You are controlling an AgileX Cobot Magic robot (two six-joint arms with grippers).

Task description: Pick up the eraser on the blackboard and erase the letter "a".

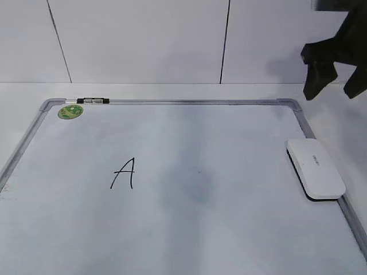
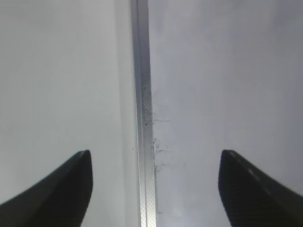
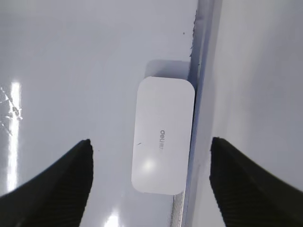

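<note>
white counter carries the whiteboard (image 1: 189, 102); eraser (image 1: 315, 168) lies by its right frame. right gripper (image 3: 150, 177) above, jaws apart; left gripper (image 2: 155, 182) jaws apart too.

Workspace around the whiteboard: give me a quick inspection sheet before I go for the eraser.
Surface: whiteboard lies flat on a white table; faint grey shadow or reflection near the middle.
Job's things: eraser rests flat at the board's right edge, against the frame, untouched. The only letter seen is a capital A, left of centre; no lowercase a seen.
Clutter: green sticker in the far left corner; small black-and-silver clip on the top frame.
Grippers: right gripper open, above the eraser, not touching; left gripper open over the board's frame, empty.
Cables: nothing seen.
Surroundings: white panelled wall behind the table.
</note>
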